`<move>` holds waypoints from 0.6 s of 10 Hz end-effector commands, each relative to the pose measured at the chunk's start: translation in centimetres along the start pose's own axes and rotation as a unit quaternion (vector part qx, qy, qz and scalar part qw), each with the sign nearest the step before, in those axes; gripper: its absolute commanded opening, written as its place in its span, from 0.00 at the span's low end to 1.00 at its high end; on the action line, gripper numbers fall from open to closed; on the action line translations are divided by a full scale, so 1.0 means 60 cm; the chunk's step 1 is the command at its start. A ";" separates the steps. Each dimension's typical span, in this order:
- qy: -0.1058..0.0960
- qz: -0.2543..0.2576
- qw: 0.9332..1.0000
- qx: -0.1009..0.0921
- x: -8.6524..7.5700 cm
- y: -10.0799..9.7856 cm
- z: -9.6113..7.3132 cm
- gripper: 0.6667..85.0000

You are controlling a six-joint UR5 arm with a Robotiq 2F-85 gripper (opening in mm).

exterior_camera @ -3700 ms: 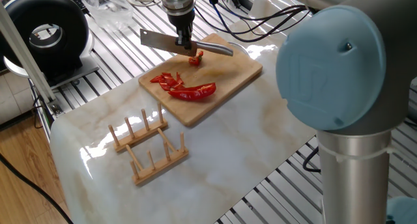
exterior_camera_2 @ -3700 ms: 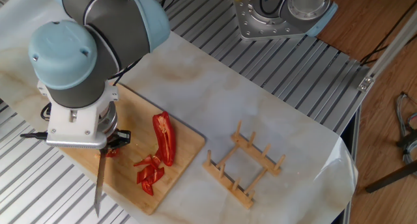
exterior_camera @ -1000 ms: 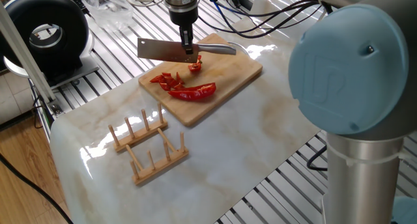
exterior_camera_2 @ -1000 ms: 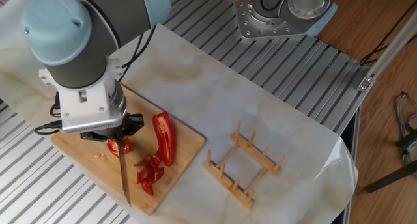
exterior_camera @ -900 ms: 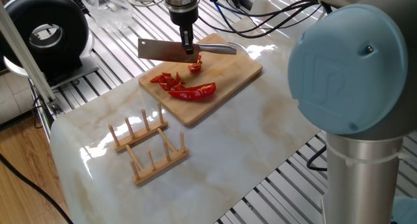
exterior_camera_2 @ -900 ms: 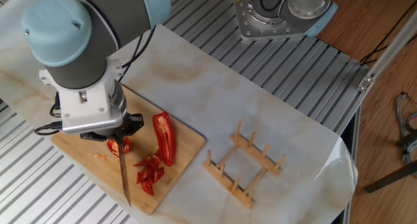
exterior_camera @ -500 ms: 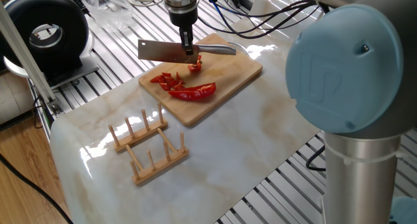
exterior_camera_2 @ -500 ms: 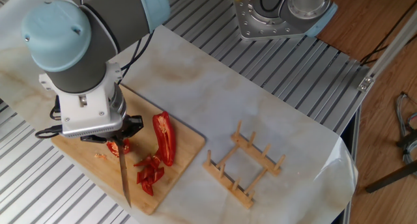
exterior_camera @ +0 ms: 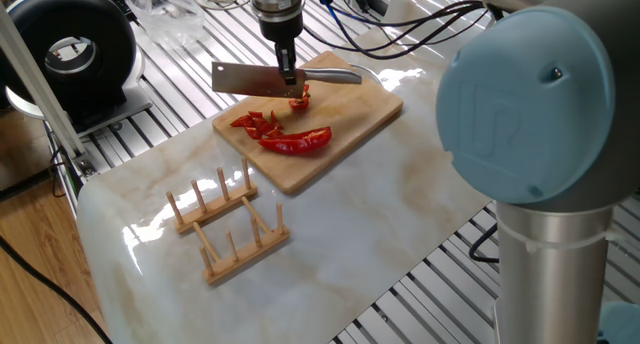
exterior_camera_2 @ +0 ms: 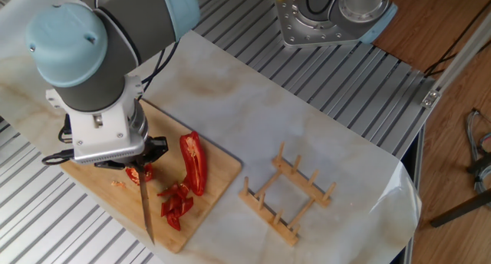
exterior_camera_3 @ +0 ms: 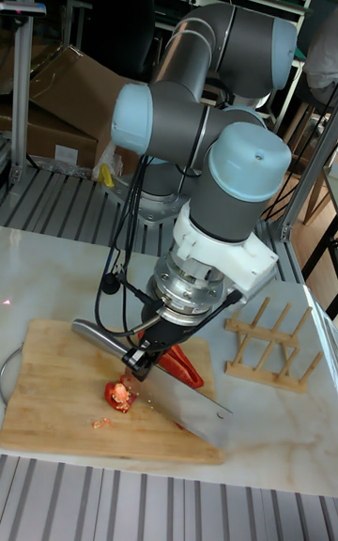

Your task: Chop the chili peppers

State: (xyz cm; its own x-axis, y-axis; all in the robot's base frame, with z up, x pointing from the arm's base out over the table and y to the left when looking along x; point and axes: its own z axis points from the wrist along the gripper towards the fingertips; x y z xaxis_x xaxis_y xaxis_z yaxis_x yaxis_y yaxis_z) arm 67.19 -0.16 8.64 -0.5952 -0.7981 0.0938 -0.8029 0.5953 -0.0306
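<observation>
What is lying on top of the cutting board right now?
On the cutting board: one long chili half, a pile of cut pieces, and a small piece by the knife. The hand hides part.

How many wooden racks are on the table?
1. The rack lies on the marble table, apart from the cutting board. None seems hidden.
</observation>
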 end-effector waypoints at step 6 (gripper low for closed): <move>0.028 0.002 1.000 0.012 0.043 -0.003 -0.027 0.01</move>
State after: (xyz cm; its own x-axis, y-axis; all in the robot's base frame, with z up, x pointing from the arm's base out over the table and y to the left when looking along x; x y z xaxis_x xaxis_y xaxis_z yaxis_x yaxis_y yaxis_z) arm 66.27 -1.24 10.17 -0.5898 -0.7960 0.1360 -0.8064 0.5894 -0.0475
